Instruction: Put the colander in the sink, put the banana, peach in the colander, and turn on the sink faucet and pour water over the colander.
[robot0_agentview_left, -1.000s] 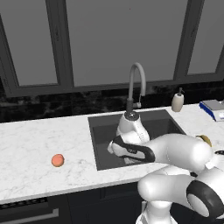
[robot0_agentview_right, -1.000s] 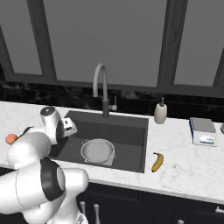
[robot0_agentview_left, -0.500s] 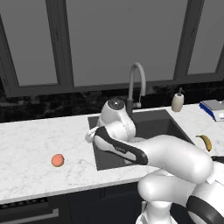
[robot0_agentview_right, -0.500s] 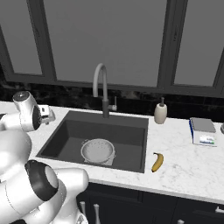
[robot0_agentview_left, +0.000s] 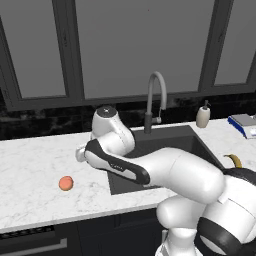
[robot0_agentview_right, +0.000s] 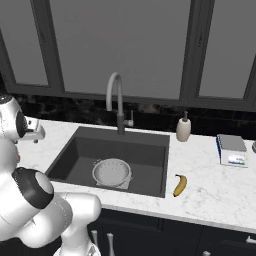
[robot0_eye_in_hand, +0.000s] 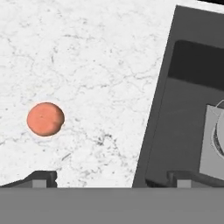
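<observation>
Peach (robot0_eye_in_hand: 45, 118) lies alone on the marble counter (robot0_agentview_left: 35, 170), left of the sink (robot0_agentview_right: 85, 160) and well apart from its rim. Colander (robot0_agentview_right: 112, 172) already sits in the basin on the lighter bottom plate. Banana (robot0_agentview_right: 180, 184) rests on the counter just right of the sink, not yet loaded. Faucet (robot0_agentview_right: 117, 102) stands behind the basin, with no water visible.

Gripper (robot0_eye_in_hand: 111, 177) hangs above the counter near the sink's left edge, jaws spread wide and empty. In the hand view the peach sits toward the left finger rather than midway between the tips.

The step in hand appears to be picking up the peach. To do it well:
- Shift the hand toward the peach until it lies centred between the fingertips.
- Descend vertically, keeping the jaws wide until both fingers straddle the widest part of the fruit.
- Close gently; a round, smooth ball is likely to roll or squirt out if pinched off-centre or too high.
- Lift clear of the sink rim before carrying it over the colander.
</observation>
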